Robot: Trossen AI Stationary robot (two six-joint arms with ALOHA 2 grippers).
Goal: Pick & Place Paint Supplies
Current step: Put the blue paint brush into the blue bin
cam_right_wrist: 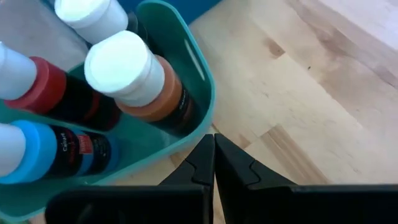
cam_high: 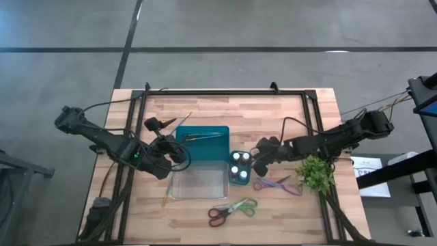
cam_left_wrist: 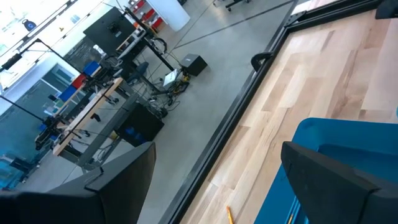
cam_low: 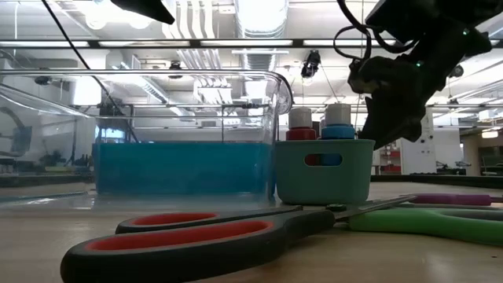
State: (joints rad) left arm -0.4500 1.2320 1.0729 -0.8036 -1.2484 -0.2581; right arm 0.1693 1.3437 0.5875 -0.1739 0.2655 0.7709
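Several white-capped paint bottles (cam_right_wrist: 134, 78) stand upright in a small teal bin (cam_high: 239, 167), which rests on the table. My right gripper (cam_right_wrist: 214, 142) is shut. It hovers just outside the bin's right wall (cam_low: 376, 135). My left gripper (cam_left_wrist: 217, 155) is open and holds nothing, above the left end of the blue tray (cam_high: 203, 140). Purple scissors (cam_high: 278, 184) and red-green scissors (cam_high: 232, 210) lie flat on the wood. One thin brush (cam_high: 183, 123) lies beyond the tray and another (cam_high: 167, 195) lies left of the clear container. My right gripper has its shut fingertips (cam_right_wrist: 202, 152) right at the outer wall of the teal bin (cam_right_wrist: 199, 118), below its rim, slanting down from the table's right. I cannot tell whether they touch it.
A clear container (cam_high: 198, 181) sits against the blue tray's near side. A green plant sprig (cam_high: 315, 174) lies under the right arm. A black frame (cam_high: 225, 92) borders the table. Bare wood shows along the near edge.
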